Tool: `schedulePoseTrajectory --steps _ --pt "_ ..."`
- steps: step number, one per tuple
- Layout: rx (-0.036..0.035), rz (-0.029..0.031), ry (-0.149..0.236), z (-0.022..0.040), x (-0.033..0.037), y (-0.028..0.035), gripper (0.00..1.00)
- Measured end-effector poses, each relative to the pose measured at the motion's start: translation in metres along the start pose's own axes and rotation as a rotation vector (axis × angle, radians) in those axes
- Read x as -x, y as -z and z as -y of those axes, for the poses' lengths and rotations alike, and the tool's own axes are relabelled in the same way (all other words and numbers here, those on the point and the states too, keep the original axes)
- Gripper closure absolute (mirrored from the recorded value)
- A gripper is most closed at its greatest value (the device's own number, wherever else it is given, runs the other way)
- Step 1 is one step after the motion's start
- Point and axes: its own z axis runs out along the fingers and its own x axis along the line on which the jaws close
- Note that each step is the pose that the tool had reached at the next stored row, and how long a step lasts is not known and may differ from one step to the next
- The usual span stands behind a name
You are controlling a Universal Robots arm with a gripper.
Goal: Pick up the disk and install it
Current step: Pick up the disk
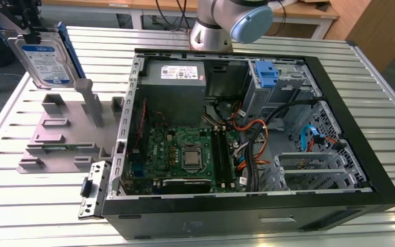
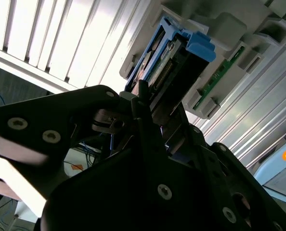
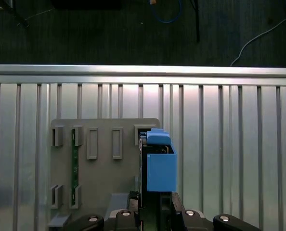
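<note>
The black gripper [image 3: 154,201] is clamped on the silver hard disk in its blue plastic carrier [image 3: 161,168], held upright above the grey slotted holder [image 3: 104,178] on the ribbed metal surface [image 3: 229,144]. A firm, square hold should spare it the holder's posts.

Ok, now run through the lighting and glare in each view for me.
Exterior view: even light, mild sheen on the ribbed table, the computer case dimmer inside. Second wrist view: table slats blown out white, the gripper nearly a black silhouette, the disk shaded. First wrist view: table bright, floor beyond dark, the disk evenly lit.
</note>
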Motion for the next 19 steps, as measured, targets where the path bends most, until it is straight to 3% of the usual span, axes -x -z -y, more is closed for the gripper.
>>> schedulePoseTrajectory --steps 6,19 --pt "0.0001 0.0000 0.000 -0.0002 0.0003 0.0074 0.65" --pt "-0.0003 0.0002 -0.009 -0.0002 0.0003 0.0078 0.65"
